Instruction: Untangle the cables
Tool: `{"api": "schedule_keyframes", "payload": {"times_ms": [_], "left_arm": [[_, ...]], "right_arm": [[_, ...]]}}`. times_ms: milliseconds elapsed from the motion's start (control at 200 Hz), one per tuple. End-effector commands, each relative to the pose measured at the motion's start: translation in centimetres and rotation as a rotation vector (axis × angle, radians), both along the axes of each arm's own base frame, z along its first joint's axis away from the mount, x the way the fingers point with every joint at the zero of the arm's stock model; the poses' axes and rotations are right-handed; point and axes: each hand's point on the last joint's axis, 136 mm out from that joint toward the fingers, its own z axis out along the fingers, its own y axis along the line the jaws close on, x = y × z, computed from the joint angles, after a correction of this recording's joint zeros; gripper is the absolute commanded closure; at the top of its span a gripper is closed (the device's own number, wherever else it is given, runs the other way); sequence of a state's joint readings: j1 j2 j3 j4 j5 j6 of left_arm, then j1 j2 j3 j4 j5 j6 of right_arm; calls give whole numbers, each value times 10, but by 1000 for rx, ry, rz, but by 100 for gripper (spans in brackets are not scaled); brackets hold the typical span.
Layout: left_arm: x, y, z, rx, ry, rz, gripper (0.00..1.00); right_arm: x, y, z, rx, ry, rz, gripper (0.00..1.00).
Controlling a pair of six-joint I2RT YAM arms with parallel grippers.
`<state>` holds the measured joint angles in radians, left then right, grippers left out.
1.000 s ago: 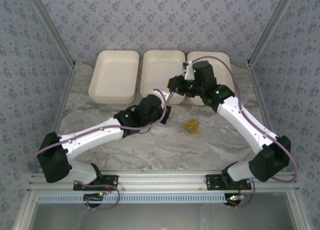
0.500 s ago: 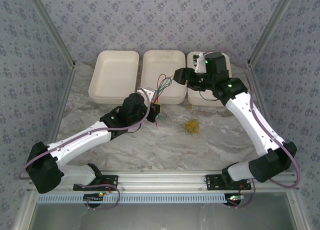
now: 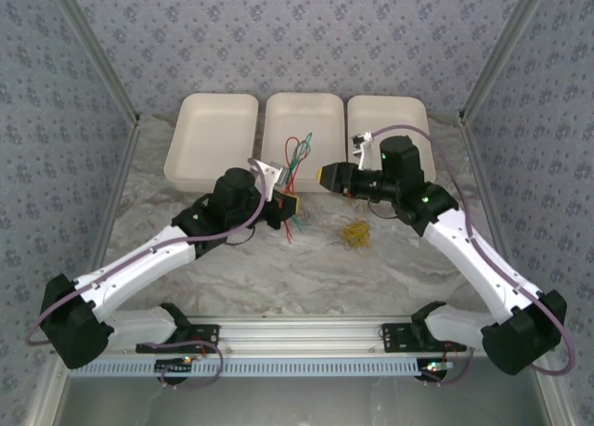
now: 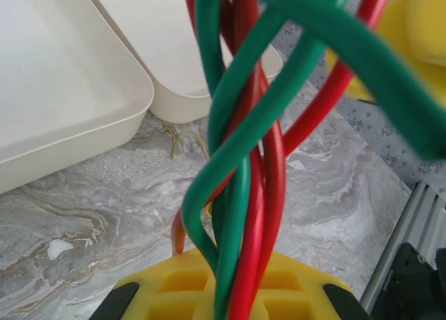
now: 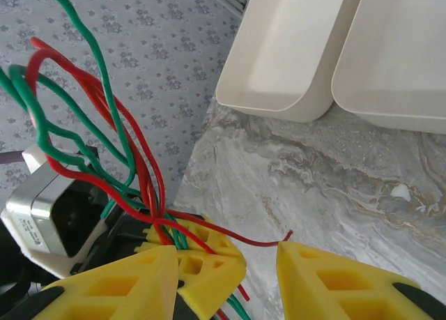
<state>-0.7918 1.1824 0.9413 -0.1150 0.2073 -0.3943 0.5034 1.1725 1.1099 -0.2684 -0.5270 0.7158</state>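
A second ago the two sets of jaws were nose to nose in front of the middle tray [image 3: 302,110]. Then the right jaws swung off toward the right tray [image 3: 390,115], and now they are back, pointing straight at the left jaws with only a small gap between. The left jaws stay clenched on the foot of the red and green cables [image 3: 295,157], which stand up out of them in a loose fan and twist round one another just above the grip. A few short ends hang below. The right jaws are released: in their own view the two yellow fingers [image 5: 118,285] stand apart with the left jaws and the cable roots between them. One thin red end [image 5: 286,235] reaches across that opening without being pinched. As I read it, that pull won nothing lasting, for no strand lies freed beside the right jaws and the red and green are still wound together. A yellow tangle [image 3: 355,233] lies on the surface [image 3: 278,277] on the near side of the right jaws, apart from both sets. The right jaws look set for a fresh bite, and the loose red end seems the nearest candidate.
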Motion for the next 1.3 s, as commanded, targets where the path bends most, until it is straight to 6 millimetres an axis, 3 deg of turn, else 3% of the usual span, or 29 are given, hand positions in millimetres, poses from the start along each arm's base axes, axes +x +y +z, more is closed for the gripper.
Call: {"api": "schedule_keyframes", "payload": {"times_ms": [0, 35, 290, 490, 590, 819, 914, 1104, 1144, 1194, 1229, 1294], "left_arm": [[-3, -2, 19, -42, -16, -17, 100], [-3, -3, 19, -44, -16, -20, 100], [-3, -4, 20, -49, -10, -24, 100], [-6, -5, 16, -41, -7, -30, 100], [-7, -6, 12, -22, -7, -30, 100], [-5, -5, 4, 29, -13, -20, 100], [-4, -3, 3, 41, -22, -3, 100], [-2, 10, 16, -33, -48, 76, 100], [-3, 11, 17, -48, -48, 76, 84], [-6, 11, 17, -51, -41, 65, 52], [-8, 12, 16, -49, -36, 59, 44], [-11, 15, 14, -40, -21, 59, 37]], "right_arm": [[3, 1, 47, 58, -109, -33, 56], [3, 3, 62, 69, -142, -33, 55], [11, 22, 78, 79, -155, -16, 57], [38, 11, 74, 51, -104, -114, 57], [48, 14, 75, 65, -75, -113, 58], [57, 17, 66, 36, -36, -125, 76], [59, 14, 63, 26, -25, -138, 100], [59, -8, 57, 10, -48, -203, 100], [59, -7, 54, 4, -54, -190, 100], [58, -5, 50, -14, -66, -168, 100], [58, -3, 48, -23, -76, -157, 100], [59, 0, 41, -38, -91, -134, 100]]}}
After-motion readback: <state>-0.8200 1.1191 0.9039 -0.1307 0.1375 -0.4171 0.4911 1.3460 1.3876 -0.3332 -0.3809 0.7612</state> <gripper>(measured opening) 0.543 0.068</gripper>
